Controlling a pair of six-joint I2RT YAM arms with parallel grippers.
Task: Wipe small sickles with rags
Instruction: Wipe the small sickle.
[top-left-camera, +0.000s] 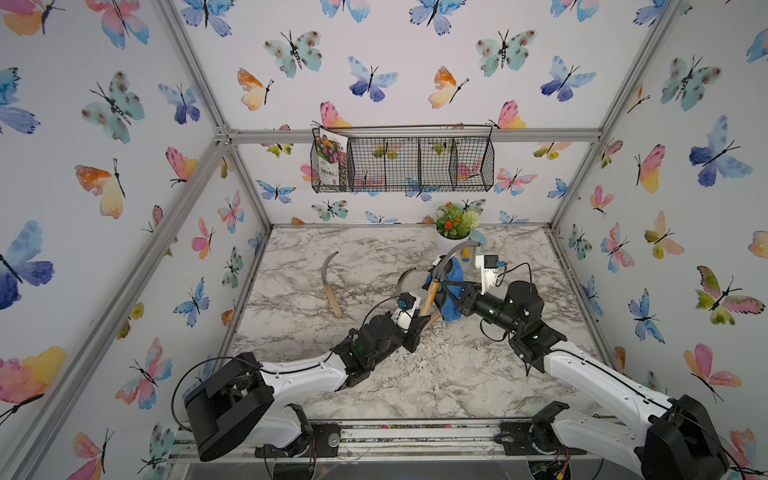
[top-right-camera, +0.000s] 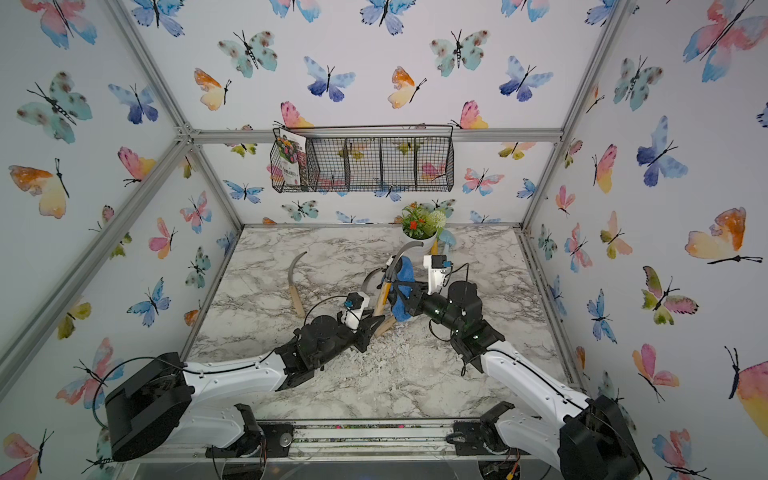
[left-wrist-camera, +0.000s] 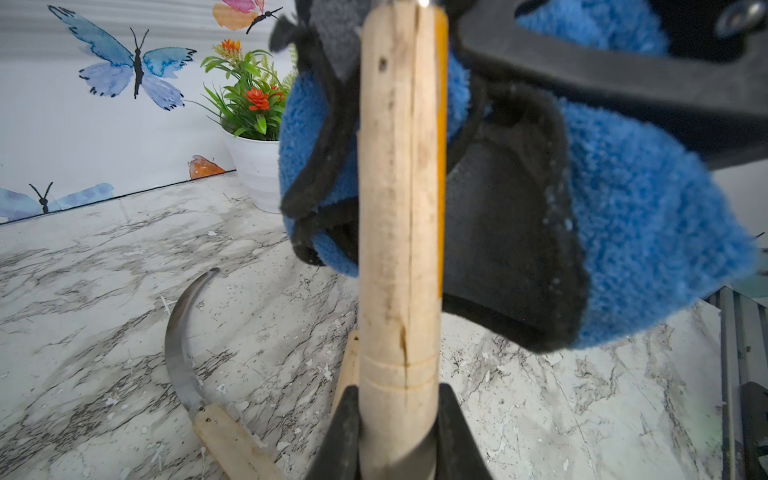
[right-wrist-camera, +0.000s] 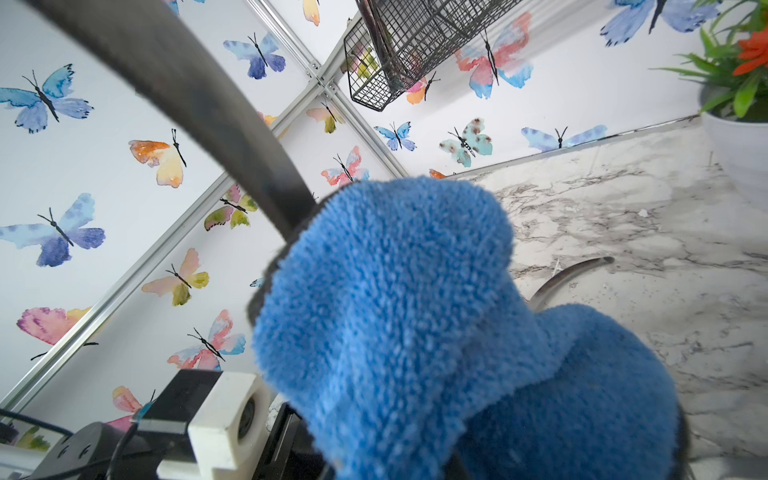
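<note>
- top views: the left gripper (top-left-camera: 423, 320) is pinched on the handle end of the held sickle (top-left-camera: 429, 296), which is raised over the marble table (top-left-camera: 374, 395) with its blade uppermost. the right gripper (top-left-camera: 441, 283) is clamped on the blue rag (top-left-camera: 452, 312), which is pressed against that sickle near the blade's base. a spare sickle (top-left-camera: 329, 286) lies well apart.
- left wrist: the jaws are closed on the handle, and the rag (left-wrist-camera: 644, 232) is bunched behind it.
- right wrist: the fingers are hidden by the rag (right-wrist-camera: 395, 311), and the blade is seen emerging from it.
</note>
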